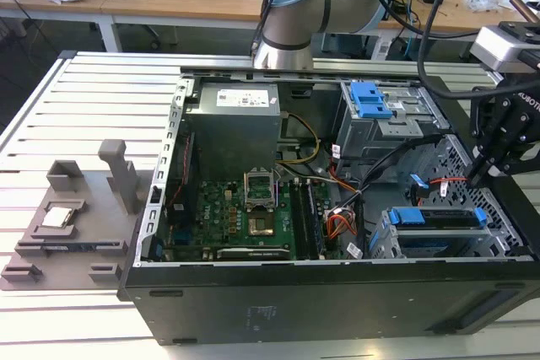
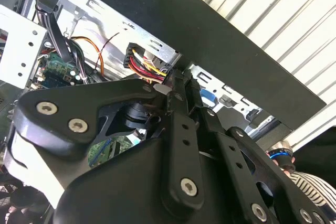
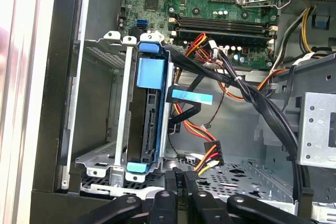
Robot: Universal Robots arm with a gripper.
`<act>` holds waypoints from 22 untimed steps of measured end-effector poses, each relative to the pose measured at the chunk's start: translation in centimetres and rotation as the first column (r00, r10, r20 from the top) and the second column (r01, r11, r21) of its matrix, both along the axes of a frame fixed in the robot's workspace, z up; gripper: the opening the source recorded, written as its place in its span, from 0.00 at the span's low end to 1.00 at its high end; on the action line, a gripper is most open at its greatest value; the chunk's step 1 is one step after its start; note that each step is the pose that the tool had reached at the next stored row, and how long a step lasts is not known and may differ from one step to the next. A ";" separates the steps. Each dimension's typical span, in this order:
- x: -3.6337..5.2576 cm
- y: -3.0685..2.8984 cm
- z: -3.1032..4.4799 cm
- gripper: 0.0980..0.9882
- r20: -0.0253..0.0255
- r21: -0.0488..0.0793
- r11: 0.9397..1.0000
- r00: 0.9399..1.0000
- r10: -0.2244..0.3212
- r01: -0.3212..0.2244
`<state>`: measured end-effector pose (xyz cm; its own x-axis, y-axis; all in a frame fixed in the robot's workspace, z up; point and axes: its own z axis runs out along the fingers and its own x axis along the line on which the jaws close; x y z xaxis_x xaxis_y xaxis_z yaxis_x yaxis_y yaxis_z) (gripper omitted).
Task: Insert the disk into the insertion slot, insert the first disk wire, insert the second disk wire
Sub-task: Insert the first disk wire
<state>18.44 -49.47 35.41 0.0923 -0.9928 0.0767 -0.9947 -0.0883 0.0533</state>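
Judging from how things lie, the first step looks done: the disk (image 3: 143, 129) sits inside the slot (image 3: 102, 157), its blue frame flush with the metal cage in the first wrist view. In the exterior view the same disk (image 1: 434, 218) lies in the slot (image 1: 384, 246) at the lower right of the frame, inside the open computer case (image 1: 295, 301); it is well apart from the grey cage (image 1: 371, 100) with the broad blue latch in the upper right.

The gripper (image 1: 479, 176) hangs near the exterior view's right edge, above the disk. In the first wrist view the gripper (image 3: 180, 182) points toward the disk's exposed end; a black power plug (image 3: 210, 153) with red, yellow and orange wires hangs just beside its tip. The second wrist view shows the gripper (image 2: 170, 88) with that power plug (image 2: 139, 59) close ahead of it. Whether the gripper is clamped on the wires or merely near them, I cannot tell.

A flat cable (image 3: 191, 96) with a blue tab lies loose beside the disk, so neither wire looks seated.

Doing the wire step well, I judge, means squaring the plug to the contact strip (image 3: 154, 119) on the disk's exposed edge before any push; the plug probably fits only one way round, so a tilted or flipped approach would jam. The push should run straight along the disk's length and stay gentle, lest the disk shift in its slot; the loose flat cable and the black bundle nearby should be kept from getting trapped between plug and strip.
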 end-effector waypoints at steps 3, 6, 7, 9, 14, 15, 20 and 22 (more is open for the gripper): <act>0.00 0.00 -0.01 0.08 0.000 0.000 1.000 1.000 0.000 0.000; 0.00 0.00 0.04 0.08 0.000 -0.001 1.000 1.000 0.000 0.000; 0.00 -0.01 0.31 0.08 0.000 0.000 1.000 1.000 0.000 0.000; 0.00 0.00 0.86 0.08 0.000 -0.001 1.000 1.000 0.000 0.000; -0.07 -0.03 0.89 0.08 0.000 -0.001 1.000 1.000 0.000 0.000; -0.16 -0.13 0.90 0.08 0.000 -0.001 1.000 1.000 0.000 0.000; -0.82 -1.59 0.83 0.08 0.000 -0.001 1.000 1.000 0.000 0.000; -1.02 -2.23 0.78 0.08 0.000 -0.001 1.000 1.000 0.000 0.000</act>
<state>17.42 -51.70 36.19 0.0922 -0.9927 0.0777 -0.9947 -0.0882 0.0534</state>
